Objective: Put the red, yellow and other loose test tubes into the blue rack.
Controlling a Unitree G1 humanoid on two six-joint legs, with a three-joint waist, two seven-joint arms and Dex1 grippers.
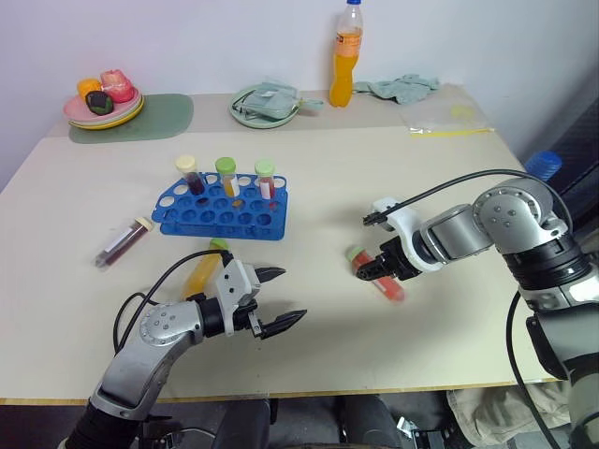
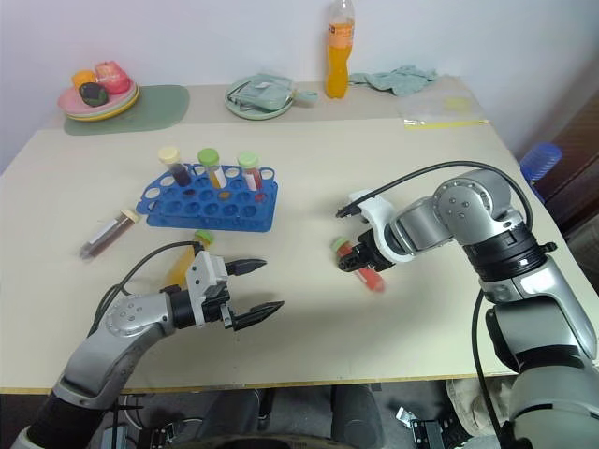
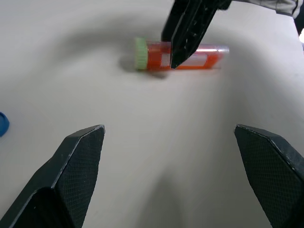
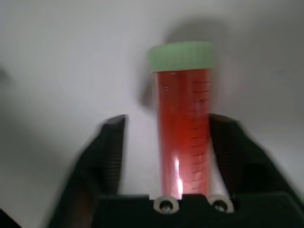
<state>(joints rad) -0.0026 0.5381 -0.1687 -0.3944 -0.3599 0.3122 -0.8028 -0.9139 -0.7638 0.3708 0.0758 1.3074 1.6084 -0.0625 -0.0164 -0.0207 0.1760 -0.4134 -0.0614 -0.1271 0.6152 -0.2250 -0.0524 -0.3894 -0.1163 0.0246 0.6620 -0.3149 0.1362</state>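
So nearest the edge, the left pincer (image 1: 271, 299) hangs just over the worktop (image 1: 421, 187) with its fingers spread wide and nothing in them, probably parked there so it's free for the yellow tube (image 1: 204, 268) lying right behind it. Off to the right, the right pincer (image 1: 379, 268) sits astride the red tube (image 1: 379, 276), which lies flat with its green cap poking out. One finger looks like it's touching the tube while the other has a gap, so I can't tell if it's actually gripping. Further back, the blue rack (image 1: 220, 211) already has three tubes standing in it, and a dark tube (image 1: 122, 243) lies loose to its left.
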